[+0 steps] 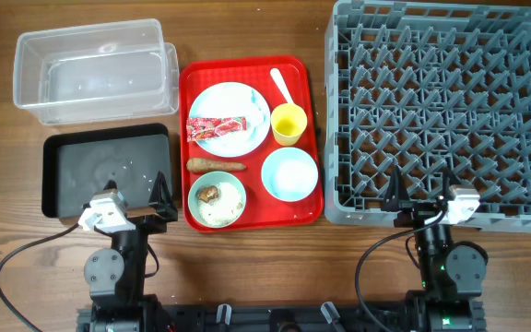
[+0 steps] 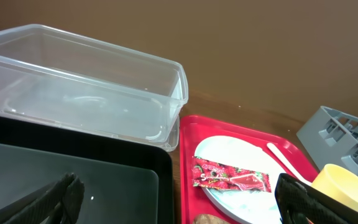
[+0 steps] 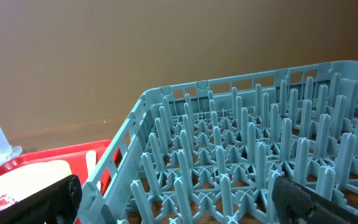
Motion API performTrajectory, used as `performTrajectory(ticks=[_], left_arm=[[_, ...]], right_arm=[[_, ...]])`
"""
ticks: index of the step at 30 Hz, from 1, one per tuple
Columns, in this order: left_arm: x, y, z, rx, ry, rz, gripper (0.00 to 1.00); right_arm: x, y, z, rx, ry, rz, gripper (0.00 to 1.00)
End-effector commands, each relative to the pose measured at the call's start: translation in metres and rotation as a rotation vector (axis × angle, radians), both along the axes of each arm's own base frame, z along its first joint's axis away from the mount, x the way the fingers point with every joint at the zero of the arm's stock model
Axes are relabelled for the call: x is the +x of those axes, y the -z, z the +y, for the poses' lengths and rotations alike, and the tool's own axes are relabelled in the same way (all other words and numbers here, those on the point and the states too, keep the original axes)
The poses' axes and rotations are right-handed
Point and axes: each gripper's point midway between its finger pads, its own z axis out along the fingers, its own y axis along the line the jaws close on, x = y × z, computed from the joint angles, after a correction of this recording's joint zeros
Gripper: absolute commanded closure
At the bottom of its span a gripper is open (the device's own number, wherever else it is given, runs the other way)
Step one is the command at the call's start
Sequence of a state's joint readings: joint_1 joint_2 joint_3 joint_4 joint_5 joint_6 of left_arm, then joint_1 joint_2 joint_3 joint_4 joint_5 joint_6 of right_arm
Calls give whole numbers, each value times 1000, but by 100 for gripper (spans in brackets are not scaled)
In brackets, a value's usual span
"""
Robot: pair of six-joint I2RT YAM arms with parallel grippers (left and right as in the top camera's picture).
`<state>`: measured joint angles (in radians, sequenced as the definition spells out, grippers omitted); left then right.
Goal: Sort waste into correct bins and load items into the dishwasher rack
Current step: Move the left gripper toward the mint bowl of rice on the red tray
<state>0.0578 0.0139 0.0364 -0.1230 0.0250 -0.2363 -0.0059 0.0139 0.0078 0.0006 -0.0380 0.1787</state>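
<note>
nothing is sorted yet. all the mess and all the dishes sit on the red tray point(image 1: 184, 138). on it i see the plate point(image 1: 240, 98) with the red wrapper point(image 1: 217, 126) lying on top, the yellow cup point(image 1: 288, 124), the white spoon point(image 1: 281, 86) by the cup, and the brown stick point(image 1: 216, 166) lying on the tray itself. there is a bowl point(image 1: 236, 189) with a small brown chunk point(image 1: 209, 194) and some white bits point(image 1: 221, 214). a second bowl point(image 1: 289, 173) has something white in it that i cannot make out.

the clear tub point(image 1: 26, 88), left of the red tray at the far end, has nothing in it. the black tray point(image 1: 81, 171), left of the red tray at the near end, has only tiny white specks. the rack point(image 1: 441, 111), right of the red tray, holds no dishes.

the left gripper point(image 1: 135, 192) hangs just left of the red tray, fingers spread wide, holding nothing. the right gripper point(image 1: 422, 194) hangs to the right of the red tray, by the rack's near edge, also wide and holding nothing.

so i think every job is left to do.
</note>
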Motion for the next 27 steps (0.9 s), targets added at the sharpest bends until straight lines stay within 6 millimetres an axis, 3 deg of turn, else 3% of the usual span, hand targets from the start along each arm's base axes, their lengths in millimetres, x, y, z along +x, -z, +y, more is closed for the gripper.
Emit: performTrajectory(ticks=[1,5,11,17,20,22,24,27], left_arm=[[0,0,-2,20,10,-9,0],[1,-7,-10,17,59,-39,0],[-8,-41,-52,-15,303,-137,0],[-17,-126,-73,-106,427,-80,0],[-9,-163,-89,-192,517,173,0],[0,-165,-92,-265,523,386,0],[25,-172,-91,-284,515,440,0],[51,-152,-88,-310,499,525,0]], right_arm=[[0,2,1,8,-11,4,0],[0,2,1,7,-11,4,0],[0,2,1,7,-11,4,0],[0,2,1,8,-11,4,0],[0,2,1,7,-11,4,0],[0,2,1,8,-10,4,0],[0,2,1,7,-11,4,0],[0,2,1,7,-10,4,0]])
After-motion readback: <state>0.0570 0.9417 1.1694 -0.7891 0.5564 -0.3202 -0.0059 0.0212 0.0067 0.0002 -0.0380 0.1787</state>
